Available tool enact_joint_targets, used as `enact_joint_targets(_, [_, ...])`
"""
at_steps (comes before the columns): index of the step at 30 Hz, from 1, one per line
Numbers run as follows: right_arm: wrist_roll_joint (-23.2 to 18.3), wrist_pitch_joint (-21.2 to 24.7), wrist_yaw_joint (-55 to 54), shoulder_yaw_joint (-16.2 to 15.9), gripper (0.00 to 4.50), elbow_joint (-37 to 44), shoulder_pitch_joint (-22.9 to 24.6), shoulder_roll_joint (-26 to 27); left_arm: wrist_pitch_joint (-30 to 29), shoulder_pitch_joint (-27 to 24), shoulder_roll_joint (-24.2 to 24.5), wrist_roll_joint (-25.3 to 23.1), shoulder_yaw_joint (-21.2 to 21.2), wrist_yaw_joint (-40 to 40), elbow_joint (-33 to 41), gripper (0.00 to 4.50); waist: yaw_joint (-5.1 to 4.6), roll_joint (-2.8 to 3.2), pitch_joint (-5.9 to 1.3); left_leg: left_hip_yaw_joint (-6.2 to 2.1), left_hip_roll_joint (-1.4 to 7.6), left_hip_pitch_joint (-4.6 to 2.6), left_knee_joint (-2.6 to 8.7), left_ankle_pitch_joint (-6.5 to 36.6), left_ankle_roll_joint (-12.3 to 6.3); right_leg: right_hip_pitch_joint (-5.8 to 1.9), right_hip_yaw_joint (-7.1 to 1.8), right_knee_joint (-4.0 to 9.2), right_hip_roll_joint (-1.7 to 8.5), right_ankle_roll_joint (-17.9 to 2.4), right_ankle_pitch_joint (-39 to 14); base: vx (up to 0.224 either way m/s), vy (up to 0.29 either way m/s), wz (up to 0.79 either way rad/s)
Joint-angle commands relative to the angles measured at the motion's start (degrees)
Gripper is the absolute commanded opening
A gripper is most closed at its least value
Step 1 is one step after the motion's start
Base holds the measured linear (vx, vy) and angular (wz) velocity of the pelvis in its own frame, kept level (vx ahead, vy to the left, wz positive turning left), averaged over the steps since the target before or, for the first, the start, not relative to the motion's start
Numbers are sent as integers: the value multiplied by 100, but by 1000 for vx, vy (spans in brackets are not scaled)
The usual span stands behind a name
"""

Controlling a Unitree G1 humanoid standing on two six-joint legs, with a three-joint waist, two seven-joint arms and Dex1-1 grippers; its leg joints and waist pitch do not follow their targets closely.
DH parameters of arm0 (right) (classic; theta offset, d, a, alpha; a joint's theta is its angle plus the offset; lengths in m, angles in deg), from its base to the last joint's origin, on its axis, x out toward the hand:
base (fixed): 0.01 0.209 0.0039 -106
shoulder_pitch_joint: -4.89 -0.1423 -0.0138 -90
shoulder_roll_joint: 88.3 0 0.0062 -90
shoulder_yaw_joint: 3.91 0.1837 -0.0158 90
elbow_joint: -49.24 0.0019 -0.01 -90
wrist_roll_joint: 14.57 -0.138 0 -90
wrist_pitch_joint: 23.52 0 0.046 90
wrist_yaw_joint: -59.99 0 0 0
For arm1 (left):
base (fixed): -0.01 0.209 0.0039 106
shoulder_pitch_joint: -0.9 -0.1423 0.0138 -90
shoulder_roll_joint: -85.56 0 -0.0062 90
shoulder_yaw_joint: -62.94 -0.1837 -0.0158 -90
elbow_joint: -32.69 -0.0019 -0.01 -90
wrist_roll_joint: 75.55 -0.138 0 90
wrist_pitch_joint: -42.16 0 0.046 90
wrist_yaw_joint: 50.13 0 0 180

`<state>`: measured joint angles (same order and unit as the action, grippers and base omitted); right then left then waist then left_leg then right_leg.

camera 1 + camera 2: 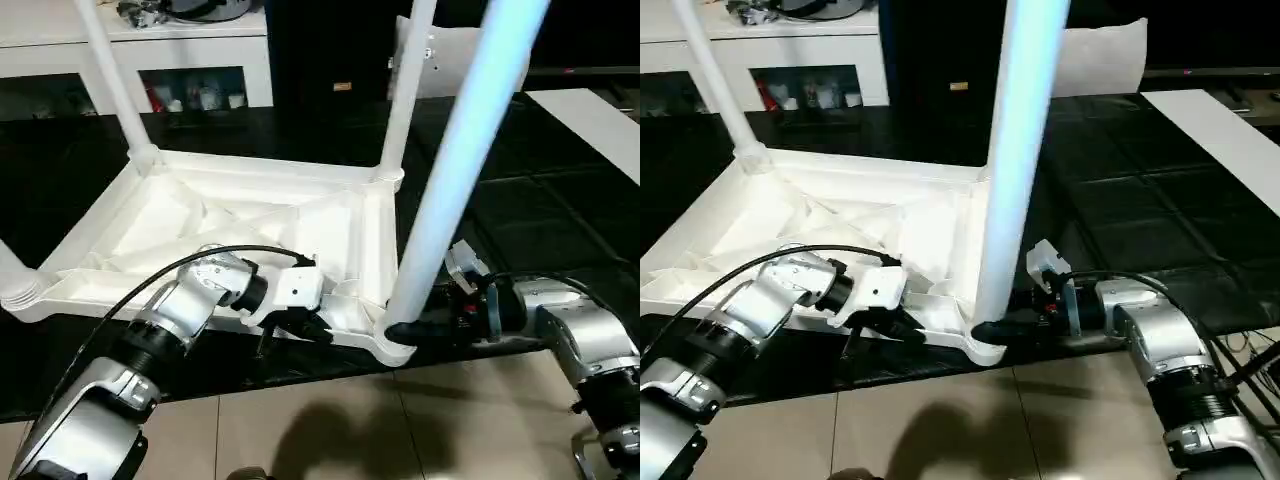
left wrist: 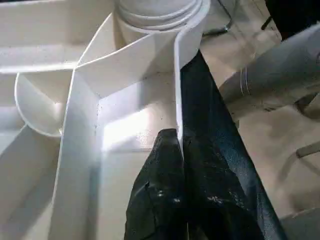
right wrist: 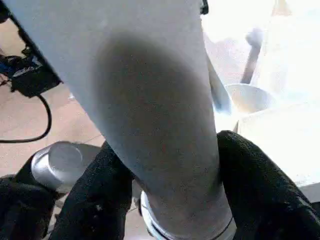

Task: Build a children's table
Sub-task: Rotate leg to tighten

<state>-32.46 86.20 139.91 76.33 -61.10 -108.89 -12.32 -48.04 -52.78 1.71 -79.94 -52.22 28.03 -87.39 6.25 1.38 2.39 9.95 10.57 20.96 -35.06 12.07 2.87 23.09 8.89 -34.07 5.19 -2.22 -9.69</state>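
The children's table top (image 1: 250, 235) is laid underside up on the dark surface (image 1: 560, 215), at its near edge, so that the corner sockets face upward. The top's near rim is pinched by the left hand (image 2: 181, 200), presumably to steady it. A leg (image 1: 455, 165) is clasped at its base by the right hand (image 3: 167, 187), held upright in the near corner socket (image 1: 395, 345). Two far legs (image 1: 112, 75) are already seated.
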Motion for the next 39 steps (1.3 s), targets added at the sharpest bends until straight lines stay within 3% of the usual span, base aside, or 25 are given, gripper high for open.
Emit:
enact_joint_targets(1, [-2,140,-547,46,225,180,-4,244,-336,-47,-205,42,-7,-300,203,0,-28,-70,-371,-87,324,-26,388,633,-387,-366,-410,480,471,-662,-1909,0,0,0])
enact_joint_targets(4, [344,215,-1709,159,220,-27,-151,616,-873,8,-465,66,269,-942,152,0,-117,-80,-334,-105,298,-50,413,786,-203,-353,-378,540,463,-511,-2366,0,0,0])
enact_joint_targets(6, [632,347,-2691,278,212,-270,-346,945,-1320,68,-685,22,452,-1506,131,0,-238,-86,-322,-124,259,-15,412,860,-112,-379,-343,590,459,-389,-2628,0,0,0])
enact_joint_targets(8, [726,384,-3230,398,212,-404,-459,1140,-1554,103,-807,-28,540,-1831,131,0,-332,-86,-330,-124,240,-30,402,934,-134,-376,-346,617,461,-348,-2688,0,0,0])
enact_joint_targets(11, [717,385,-4404,782,212,-868,-797,1657,-1973,220,-1159,-178,759,-2728,68,0,-449,-76,-354,-122,239,-11,387,836,-187,-364,-349,582,449,-494,-2429,0,0,0])
enact_joint_targets(14, [748,135,-4802,900,212,-1038,-901,1885,-2179,270,-1376,-198,887,-3161,97,0,-420,-80,-385,-96,234,-20,366,611,-352,-358,-373,570,439,-568,-2084,0,0,0])
enact_joint_targets(16, [711,7,-4813,947,272,-1017,-905,1997,-2185,285,-1451,-181,922,-3221,119,0,-397,-83,-423,-107,266,25,354,283,-506,-386,-394,447,441,-768,-1370,0,0,0])
enact_joint_targets(20, [702,-55,-4709,938,280,-872,-842,2041,-2160,282,-1418,-212,879,-3187,162,0,-385,-58,-426,-108,283,31,339,45,-724,-396,-408,365,450,-1019,-778,0,0,0])
enact_joint_targets(23, [683,-195,-4546,956,316,-731,-714,1928,-2117,270,-1305,-235,864,-3214,130,0,-379,-51,-414,-101,286,24,343,155,-733,-401,-409,376,455,-1041,-840,0,0,0])
enact_joint_targets(30, [445,-427,-3689,988,371,-383,-341,1461,-1718,259,-1014,-338,771,-2978,-101,0,-361,-68,-387,-94,264,28,354,448,-666,-414,-398,459,443,-816,-1351,0,0,0])
enact_joint_targets(35, [245,-487,-2555,953,410,-50,-58,726,-1173,300,-650,-424,582,-2502,-354,0,-336,-62,-383,-111,271,25,360,531,-706,-409,-387,470,428,-728,-1454,0,0,0])
enact_joint_targets(37, [221,-527,-2023,900,420,-15,-55,301,-756,288,-405,-417,375,-1954,-402,0,-327,-76,-381,-105,260,20,356,604,-710,-411,-386,489,431,-712,-1573,0,0,0])
enact_joint_targets(39, [231,-536,-1944,884,442,-26,-65,257,-682,292,-378,-430,341,-1896,-423,0,-314,-71,-373,-97,282,3,357,602,-673,-383,-395,480,432,-747,-1586,0,0,0])
